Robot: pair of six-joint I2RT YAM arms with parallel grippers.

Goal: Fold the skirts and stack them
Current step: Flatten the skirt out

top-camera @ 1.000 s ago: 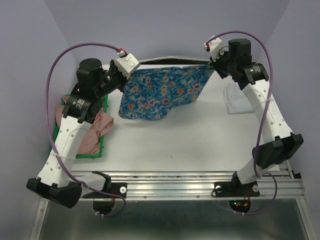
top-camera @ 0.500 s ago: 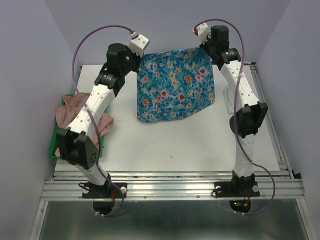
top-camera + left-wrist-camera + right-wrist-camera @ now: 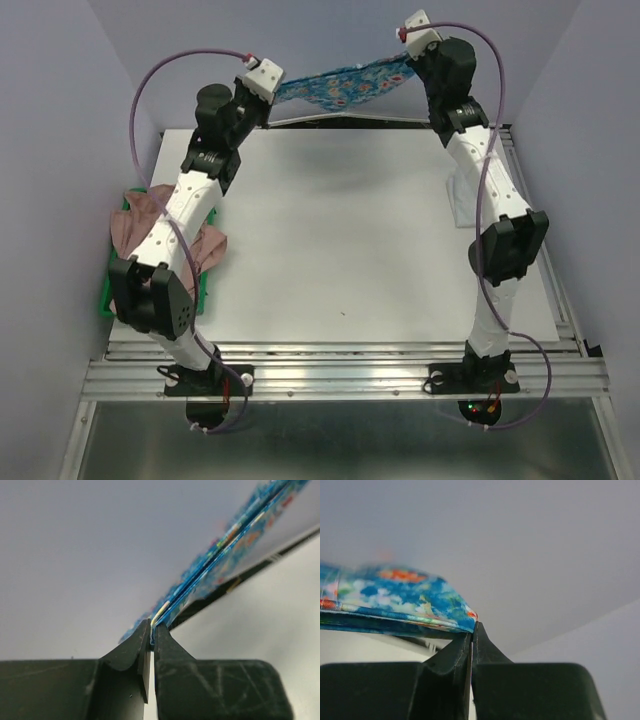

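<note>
Where the blue flowered skirt (image 3: 340, 82) hung as a broad panel over the middle of the table (image 3: 340, 270) half a second ago, no cloth hangs now. It has been swung up and away toward the far edge. Nearer in, nothing else has shifted. The pink skirt (image 3: 207, 245) lies heaped in the green tray (image 3: 107, 300) at the left edge, partly under the left arm (image 3: 190, 200). The white skirt (image 3: 457, 205) lies by the right edge, half hidden behind the right arm (image 3: 490, 190).

Blue flowered skirt now: stretched as a narrow, slightly sagging band between the two grippers, above and just beyond the far edge, seen almost edge-on from overhead. Judgement: this looks like a swing-out before laying the cloth flat. No fold has been made in it yet and it is not stacked on anything.

Arm pose: both arms run from their bases at the near edge, stretched long toward the far corners, wrists raised high.

- Left gripper (image 3: 151, 627): jaws nearly together, pinching a thin edge of the skirt (image 3: 225, 540). The layered hem runs out from between the tips.
- Right gripper (image 3: 472, 627): jaws fully together on a corner of the skirt (image 3: 395, 600), which extends off to the left of that view.
</note>
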